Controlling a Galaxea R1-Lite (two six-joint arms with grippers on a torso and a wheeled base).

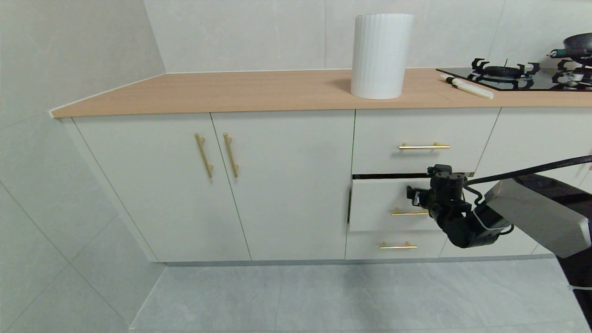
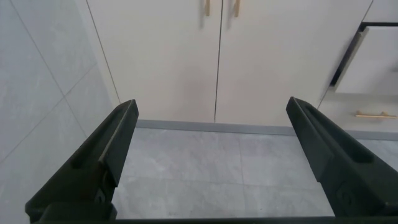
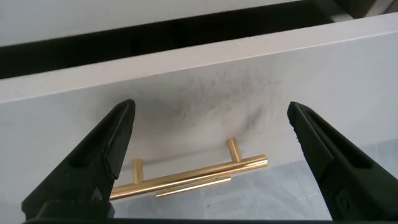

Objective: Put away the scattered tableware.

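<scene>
Where the tiled floor (image 1: 323, 296) meets the wall, entries run from largest to smallest.

1. Floor: pale grey tiles, under both my arms.
2. Cabinet (image 1: 282, 185): off-white, with two doors on the left, each with an upright gold pull, and a stack of three drawers to their right.
3. Tabletop (image 1: 240, 90): wood-coloured, running along the top of the cabinet to the tiled wall.
4. Hob (image 1: 508, 74): black glass with black pan rests, set into the tabletop at its right end; a dark pan stands on the far burner.
5. Holder (image 1: 380, 55): a tall white ribbed cylinder, upright on the tabletop, left of the hob.
6. Drawer (image 1: 388, 203): the middle one of the three, pulled partly out, with a dark gap above its front.
7. Knife (image 1: 466, 87): white, lying flat on the tabletop between the holder and the hob, just beside the hob's near-left corner.
8. Handle (image 3: 193, 177): a gold bar, level on the drawer front.
9. My right fingers (image 3: 102, 165): apart, close before the drawer front, with the handle below them and neither one touching it.
10. My left fingers (image 2: 99, 162): apart, gripping nothing, low over the floor and facing the cabinet doors.
</scene>
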